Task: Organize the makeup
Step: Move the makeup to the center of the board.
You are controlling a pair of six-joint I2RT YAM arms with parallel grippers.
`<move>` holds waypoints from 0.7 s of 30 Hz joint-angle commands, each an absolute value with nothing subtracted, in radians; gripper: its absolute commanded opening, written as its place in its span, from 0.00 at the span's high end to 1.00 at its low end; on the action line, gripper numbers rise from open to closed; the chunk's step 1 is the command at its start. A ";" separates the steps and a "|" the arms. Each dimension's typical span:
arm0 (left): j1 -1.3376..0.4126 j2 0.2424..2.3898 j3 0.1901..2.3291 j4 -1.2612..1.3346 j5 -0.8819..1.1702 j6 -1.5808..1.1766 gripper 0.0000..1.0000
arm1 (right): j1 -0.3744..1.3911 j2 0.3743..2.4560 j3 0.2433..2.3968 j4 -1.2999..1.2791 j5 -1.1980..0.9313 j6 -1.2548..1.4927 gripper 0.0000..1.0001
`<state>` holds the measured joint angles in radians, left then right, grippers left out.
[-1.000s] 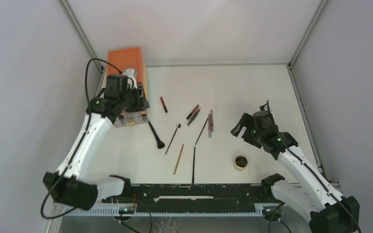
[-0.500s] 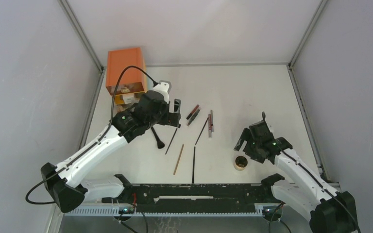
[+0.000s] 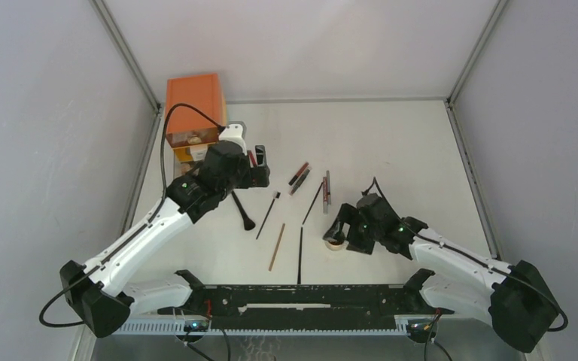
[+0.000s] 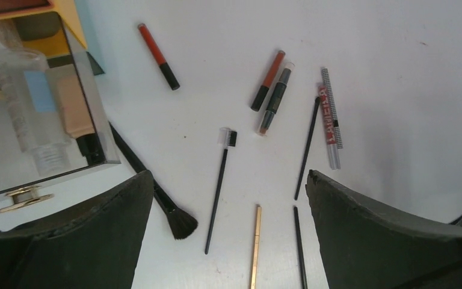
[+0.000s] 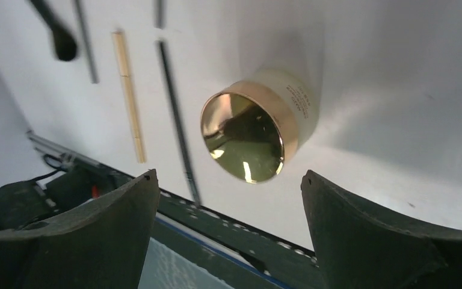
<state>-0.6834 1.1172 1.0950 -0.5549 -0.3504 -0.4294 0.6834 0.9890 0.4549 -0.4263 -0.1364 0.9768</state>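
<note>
Both arms swung inward within a second, and the cream jar (image 3: 336, 243) slid left beside the right one.

From above, the left gripper (image 3: 260, 167) hung wide open just off the orange drawer box (image 3: 193, 96), while the right gripper (image 3: 340, 232), equally spread, flanked the jar near the front of the table (image 3: 391, 135). From the left wrist, loose makeup lay apart below the parted fingers: a black brush (image 4: 180, 221), a spoolie (image 4: 219, 186), a wooden pencil (image 4: 255, 247) and a red pencil (image 4: 158, 55). From the right wrist, the gold-lidded jar sat between the fingers, clear of both.
</note>
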 commanded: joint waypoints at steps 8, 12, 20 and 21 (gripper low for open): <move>-0.876 1.240 1.069 -0.507 -0.216 -0.406 0.00 | 0.451 0.788 0.586 -0.604 0.061 0.863 0.06; -0.986 1.390 1.123 -0.506 -0.210 -0.396 0.00 | 0.307 0.657 0.587 -0.677 0.075 0.820 0.06; -1.055 1.631 1.256 -0.565 -0.199 -0.376 0.00 | 0.215 0.599 0.591 -0.728 0.041 0.772 0.06; -1.056 1.646 1.262 -0.558 -0.177 -0.380 0.00 | 0.215 0.605 0.591 -0.729 0.039 0.770 0.05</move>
<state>-1.0519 1.6226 1.1740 -0.5636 -0.2237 -0.3981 0.2226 0.5900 0.5621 -0.6945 0.0414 0.8127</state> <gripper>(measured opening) 0.998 0.945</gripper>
